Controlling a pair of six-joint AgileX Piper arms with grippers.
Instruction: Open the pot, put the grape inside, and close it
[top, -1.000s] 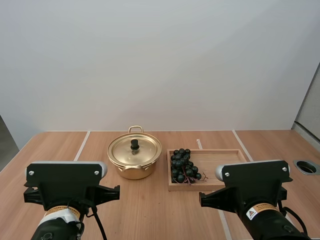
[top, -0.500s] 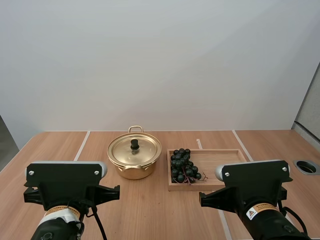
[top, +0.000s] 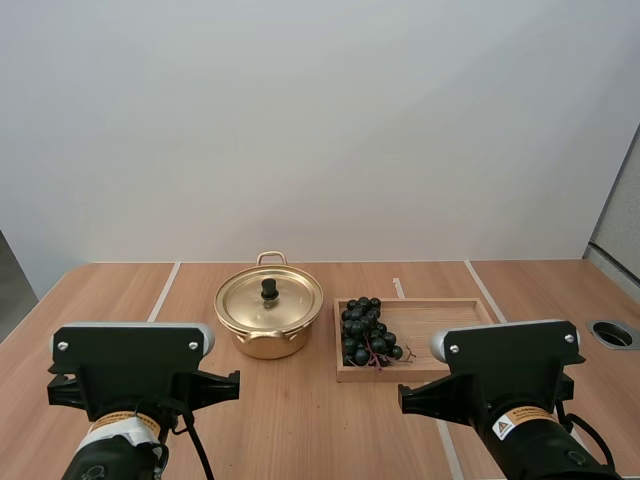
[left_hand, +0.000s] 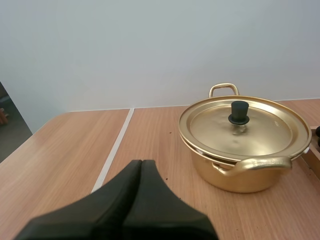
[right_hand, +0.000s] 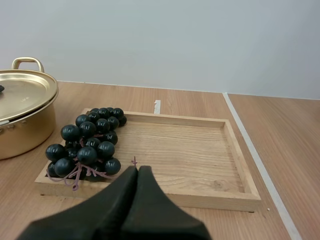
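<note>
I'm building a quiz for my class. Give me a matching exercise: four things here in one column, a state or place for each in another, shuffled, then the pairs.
1 lid
2 grapes
3 tray
4 left claw

A wooden, beside the pot
B shut on nothing
C gold, on the pot
D dark, in the tray

Pairs: 1-C, 2-D, 3-A, 4-B.

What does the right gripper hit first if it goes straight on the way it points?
Probably the near rim of the wooden tray, just beside the grapes. Depth is unclear; the right gripper might pass over it.
</note>
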